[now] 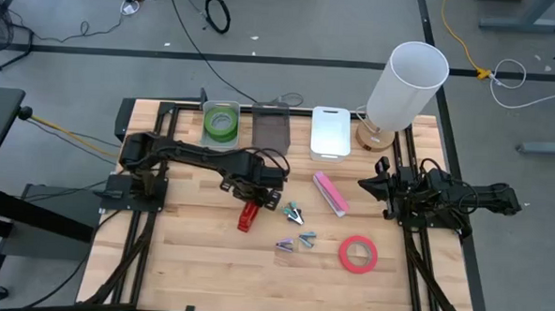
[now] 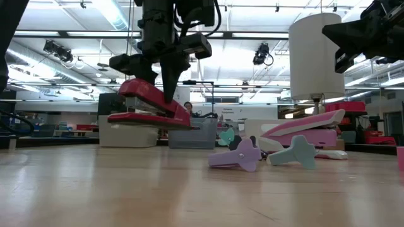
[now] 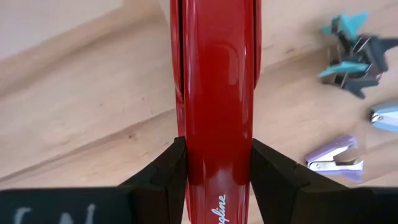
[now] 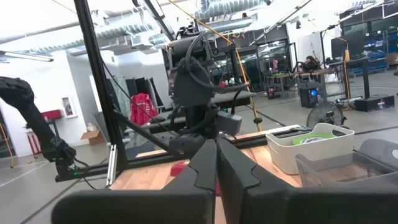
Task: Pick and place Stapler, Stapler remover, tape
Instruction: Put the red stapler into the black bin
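The red stapler (image 1: 248, 215) is clamped across its body between the two fingers of the left tool (image 3: 214, 180) and hangs clear of the desk (image 1: 207, 265), as the low view shows, near the desk's middle. The fingers press flat on both of its sides, about half closed.

Just to its right lie four staple removers: a teal one (image 1: 295, 212), a black one, a blue one (image 1: 307, 238) and a purple one (image 1: 285, 246), close together but apart from the stapler. Beyond them the pink stapler (image 1: 331, 193) lies slantwise, and the red tape (image 1: 358, 254) lies flat nearer the front right.

Along the far edge stand three bins side by side: a white one holding green tape (image 1: 222, 124), a dark one (image 1: 271, 130) and an empty white one (image 1: 331, 133). A lamp (image 1: 402, 86) stands at the far right corner.

The front left of the desk is bare wood, and so is the strip between the stapler and the bins.

The right tool (image 4: 216, 158) waits by the right edge with its fingers closed on nothing.
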`<state>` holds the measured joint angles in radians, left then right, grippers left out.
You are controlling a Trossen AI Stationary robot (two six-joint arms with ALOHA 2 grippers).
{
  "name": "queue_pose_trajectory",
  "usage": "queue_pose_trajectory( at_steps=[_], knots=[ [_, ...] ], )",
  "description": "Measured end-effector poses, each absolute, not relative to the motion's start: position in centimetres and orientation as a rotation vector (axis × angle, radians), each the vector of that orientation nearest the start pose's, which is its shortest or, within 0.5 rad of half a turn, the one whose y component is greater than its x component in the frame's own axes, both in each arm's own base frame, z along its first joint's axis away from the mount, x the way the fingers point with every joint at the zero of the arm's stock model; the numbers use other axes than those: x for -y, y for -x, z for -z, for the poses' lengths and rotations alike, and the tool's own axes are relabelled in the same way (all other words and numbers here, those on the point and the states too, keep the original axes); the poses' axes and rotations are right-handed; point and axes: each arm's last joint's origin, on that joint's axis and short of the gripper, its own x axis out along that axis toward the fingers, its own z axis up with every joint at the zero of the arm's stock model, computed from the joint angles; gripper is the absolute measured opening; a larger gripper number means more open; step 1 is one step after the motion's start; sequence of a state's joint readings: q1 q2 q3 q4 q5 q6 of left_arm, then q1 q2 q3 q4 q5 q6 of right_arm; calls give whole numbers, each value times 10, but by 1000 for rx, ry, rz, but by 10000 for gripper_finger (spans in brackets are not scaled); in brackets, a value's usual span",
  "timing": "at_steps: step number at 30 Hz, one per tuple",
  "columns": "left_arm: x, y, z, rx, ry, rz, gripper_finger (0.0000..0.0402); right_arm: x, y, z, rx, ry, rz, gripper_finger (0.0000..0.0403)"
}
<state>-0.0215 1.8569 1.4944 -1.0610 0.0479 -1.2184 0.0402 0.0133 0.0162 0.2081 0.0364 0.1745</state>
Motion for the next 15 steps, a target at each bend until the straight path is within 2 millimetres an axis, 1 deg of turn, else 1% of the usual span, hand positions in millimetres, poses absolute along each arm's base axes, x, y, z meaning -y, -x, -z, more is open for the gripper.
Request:
queue_pose_trajectory(
  at_steps=[4,8,11,15],
  knots=[
    [2,-351,-240,-1263,1013,-841,146,-3,-95,-188,210,-182,-22,16],
    [-8,-343,-259,-1218,1005,-831,146,-3,-95,-188,210,-182,-22,16],
    [-21,-338,-273,-1197,988,-824,149,-3,-95,-188,210,-182,-22,16],
    [-42,-335,-297,-1118,940,-797,146,-3,-95,-188,209,-182,-22,16]
  ],
)
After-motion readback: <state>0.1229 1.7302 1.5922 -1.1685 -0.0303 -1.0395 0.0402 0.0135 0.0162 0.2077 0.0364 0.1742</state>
